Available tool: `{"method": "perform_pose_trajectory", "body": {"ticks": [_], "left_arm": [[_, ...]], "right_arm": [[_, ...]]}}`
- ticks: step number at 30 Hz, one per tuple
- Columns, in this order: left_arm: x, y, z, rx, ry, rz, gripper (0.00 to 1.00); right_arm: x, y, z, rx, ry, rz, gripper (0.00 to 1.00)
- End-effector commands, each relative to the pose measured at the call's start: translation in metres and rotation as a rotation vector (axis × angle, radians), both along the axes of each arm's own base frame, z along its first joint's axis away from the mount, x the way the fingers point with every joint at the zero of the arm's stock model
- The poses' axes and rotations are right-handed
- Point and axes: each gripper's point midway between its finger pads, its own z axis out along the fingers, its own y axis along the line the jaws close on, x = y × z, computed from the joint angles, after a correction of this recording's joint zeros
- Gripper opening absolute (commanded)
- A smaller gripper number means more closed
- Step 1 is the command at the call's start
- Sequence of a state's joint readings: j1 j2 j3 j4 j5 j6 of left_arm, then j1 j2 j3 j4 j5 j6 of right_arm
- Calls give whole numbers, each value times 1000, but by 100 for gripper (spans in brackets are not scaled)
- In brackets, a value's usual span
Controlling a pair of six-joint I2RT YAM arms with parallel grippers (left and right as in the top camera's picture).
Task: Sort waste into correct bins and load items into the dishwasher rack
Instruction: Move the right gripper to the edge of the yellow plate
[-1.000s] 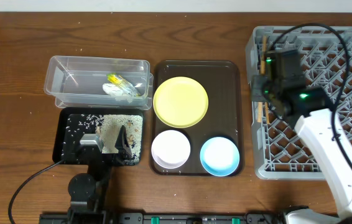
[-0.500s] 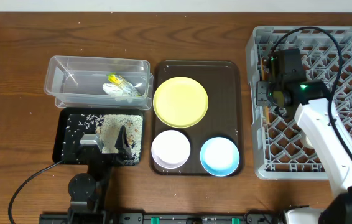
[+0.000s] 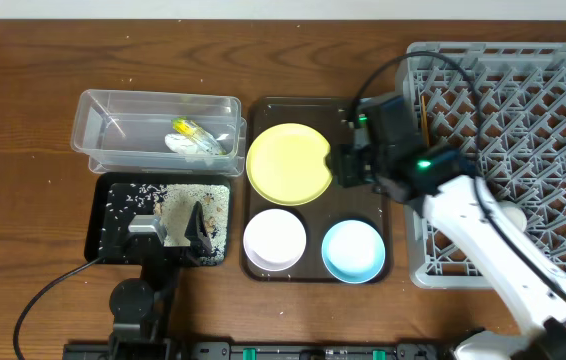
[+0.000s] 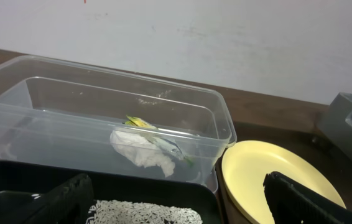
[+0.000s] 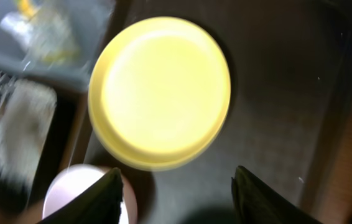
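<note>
Swung off the dishwasher rack (image 3: 523, 100) since the earlier frame, the right gripper (image 5: 176, 177) hovers with fingers spread and empty at the edge of the yellow plate (image 3: 290, 163), which lies flat on the brown tray (image 3: 313, 213), evidently lining up to grasp its rim.

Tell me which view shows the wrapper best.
The left wrist view: the wrapper lies close and sharp inside the clear tub. Overhead shows it small; the right wrist shows only a blur at its top-left corner.
</note>
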State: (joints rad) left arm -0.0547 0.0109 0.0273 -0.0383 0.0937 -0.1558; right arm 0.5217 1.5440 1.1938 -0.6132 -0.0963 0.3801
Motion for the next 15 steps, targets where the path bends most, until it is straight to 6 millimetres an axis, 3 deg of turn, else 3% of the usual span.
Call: {"method": "perform_pose_trajectory", "body": {"ticks": [1, 5, 9, 12, 15], "left_arm": [[0, 0, -15, 15, 37, -2, 91], [0, 0, -15, 15, 37, -2, 90], [0, 0, -15, 15, 37, -1, 90], [0, 0, -15, 15, 37, -1, 91], [0, 0, -15, 15, 37, -1, 91]], "right_arm": [[14, -5, -39, -51, 58, -176, 49], [27, -1, -84, -70, 116, -204, 44], [24, -3, -129, -118, 200, -223, 38], [18, -3, -149, -129, 255, -216, 22], [17, -6, -153, -131, 269, -221, 4]]}}
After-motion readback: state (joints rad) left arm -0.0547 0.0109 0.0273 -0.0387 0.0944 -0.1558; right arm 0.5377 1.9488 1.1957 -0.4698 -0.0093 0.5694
